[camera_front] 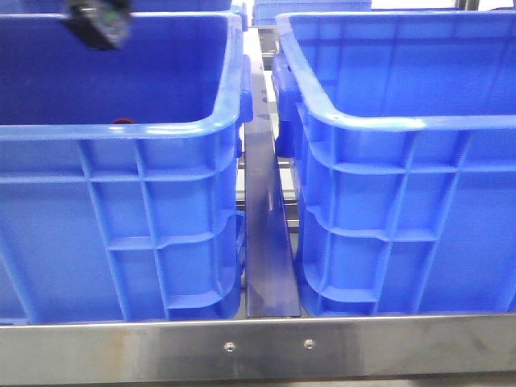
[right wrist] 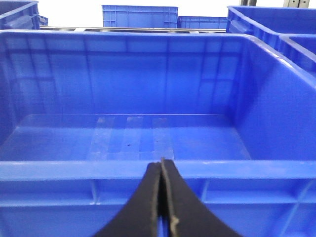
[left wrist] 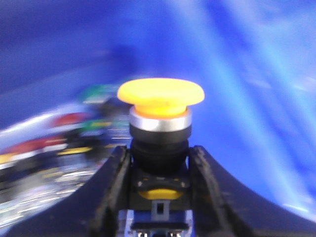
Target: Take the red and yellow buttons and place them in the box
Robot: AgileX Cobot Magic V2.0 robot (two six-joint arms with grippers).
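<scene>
- Two blue crates sitting side by side on the desk: left crate (camera_front: 121,201), right crate (camera_front: 403,201), a metal divider (camera_front: 270,242) between them.
- Right crate's floor showing bare in the right wrist view.
- Left hand (left wrist: 160,163) gripping the yellow button (left wrist: 160,96) by its dark body, above the left crate; blurred buttons lying behind.
- Right hand (right wrist: 162,197) sitting fully closed, empty, facing the right crate.
- Step judged: carrying yellow; next move calls for lifting over to the box and releasing.

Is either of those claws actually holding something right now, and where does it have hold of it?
The left gripper holds the yellow button by its dark body, below the cap. The right gripper is shut on nothing.
</scene>
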